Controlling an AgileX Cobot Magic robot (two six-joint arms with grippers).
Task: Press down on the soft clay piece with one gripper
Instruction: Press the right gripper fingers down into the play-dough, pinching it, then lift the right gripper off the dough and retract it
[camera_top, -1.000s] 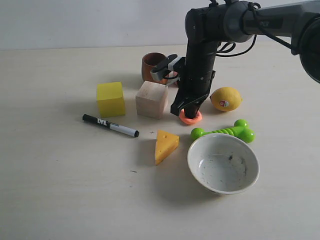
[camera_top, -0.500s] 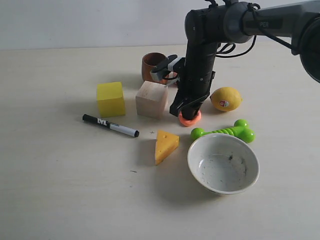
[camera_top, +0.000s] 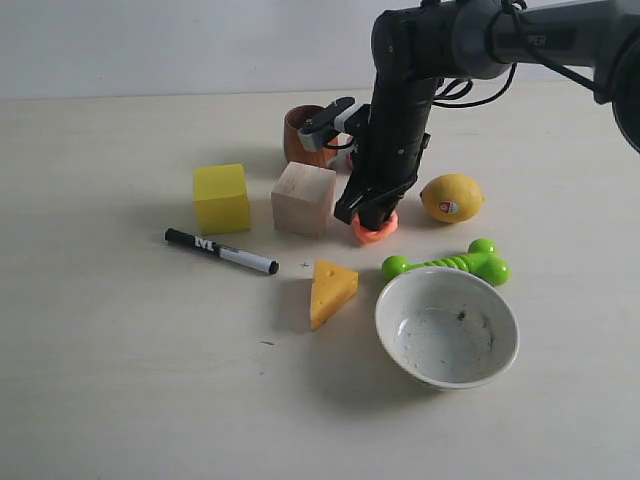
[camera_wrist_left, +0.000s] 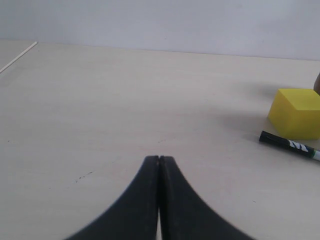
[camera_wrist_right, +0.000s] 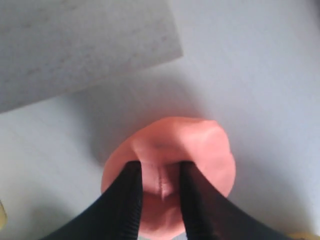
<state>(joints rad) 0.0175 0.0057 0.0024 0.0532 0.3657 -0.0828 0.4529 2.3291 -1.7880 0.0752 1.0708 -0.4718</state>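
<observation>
The soft clay piece (camera_top: 376, 231), a salmon-orange lump, sits between the wooden block and the lemon under my right gripper (camera_top: 368, 215). The right wrist view shows the clay (camera_wrist_right: 200, 145) close up, with the two black fingertips (camera_wrist_right: 132, 185) of the right gripper (camera_wrist_right: 161, 170) sunk into its top. The fingertips stand a narrow gap apart with a pressed-in hollow in the clay between them. The lump looks slightly raised and tilted against the table. My left gripper (camera_wrist_left: 159, 159) is shut on nothing over bare table and does not show in the exterior view.
Around the clay are a wooden block (camera_top: 303, 198), a lemon (camera_top: 452, 197), a brown cup (camera_top: 305, 133), a green bone toy (camera_top: 447, 264), a cheese wedge (camera_top: 331, 291) and a white bowl (camera_top: 446, 327). A yellow cube (camera_top: 221, 197) and a marker (camera_top: 221, 251) lie to the left.
The right arm has shifted slightly up and to the left, and the clay has moved with the fingertips. The left gripper was already shut.
</observation>
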